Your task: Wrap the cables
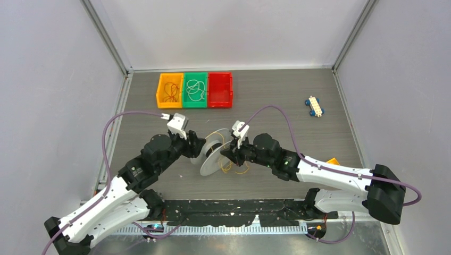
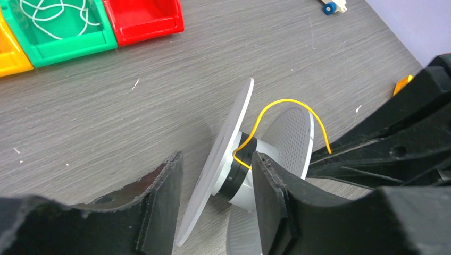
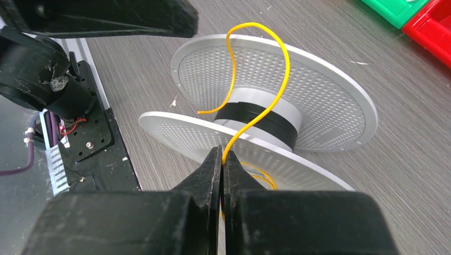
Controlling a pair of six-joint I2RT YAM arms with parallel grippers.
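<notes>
So from the overhead cam you mostly just saw both arms meeting mid-bench (image 1: pixel 276 101) with the silver spool (image 3: pixel 319 101) up on its edge between them, and a few loose yellow loops dangling by the right arm's tip. You couldn't judge either grip from up there.

The wrist cams were way more useful. On the right wrist view, the right gripper (image 3: pixel 222 156) had its jaws pressed together with the yellow wire (image 2: pixel 287 99) pinched right at the tips. From there the wire rose in a tall arch over the perforated flanges, and a short free end poked out beside the hub.

The left wrist view showed the other side: the left gripper (image 2: pixel 215 196) had its jaws spread around the nearer flange, one finger against the hub, but it wasn't gripping the spool. That view also showed the wire hanging in front of the black band on the hub, which the overhead cam hid.

Only the overhead fully showed all three bins at the back: yellow bin (image 1: pixel 169 90) with dark-red wire, green bin (image 1: pixel 195 89) with white wire, and red bin (image 1: pixel 219 89). A little toy car (image 1: pixel 315 106) sat well off to the right.
</notes>
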